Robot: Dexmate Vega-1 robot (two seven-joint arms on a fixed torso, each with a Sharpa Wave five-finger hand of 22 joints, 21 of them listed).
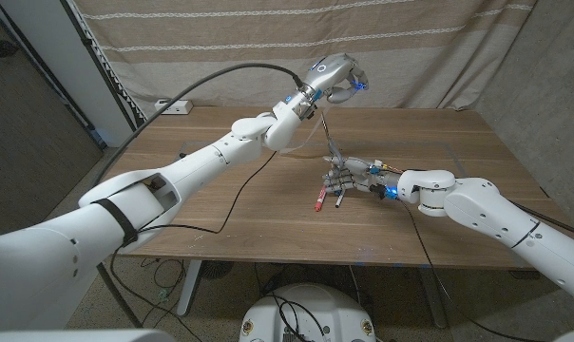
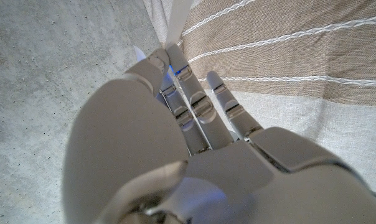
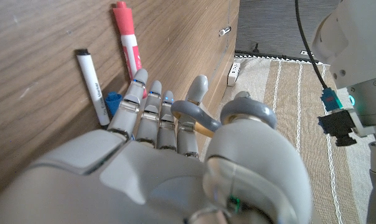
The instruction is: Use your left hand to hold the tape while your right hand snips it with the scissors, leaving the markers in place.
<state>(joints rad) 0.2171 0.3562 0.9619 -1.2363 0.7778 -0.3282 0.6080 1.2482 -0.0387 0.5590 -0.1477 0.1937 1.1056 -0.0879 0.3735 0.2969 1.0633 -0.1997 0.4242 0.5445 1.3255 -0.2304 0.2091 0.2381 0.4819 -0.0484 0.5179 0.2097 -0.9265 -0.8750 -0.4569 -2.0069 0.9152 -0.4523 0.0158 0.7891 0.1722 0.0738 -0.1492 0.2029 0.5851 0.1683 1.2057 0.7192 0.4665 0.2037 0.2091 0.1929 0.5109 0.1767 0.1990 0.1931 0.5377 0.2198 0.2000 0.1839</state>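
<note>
Holding the tape (image 1: 322, 133) taut in your raised left hand (image 1: 339, 78) above the markers (image 1: 327, 198), close the scissors (image 3: 222, 115) gripped in your right hand (image 1: 355, 177) across the strand.

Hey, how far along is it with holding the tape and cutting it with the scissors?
Done: the left hand is raised above the wooden table, pinching a thin clear strip of tape that hangs down. In hand: the right hand grips the grey-handled scissors low beside the strip. Left: the snip itself; no cut shows. The red marker and white marker lie on the table.
</note>
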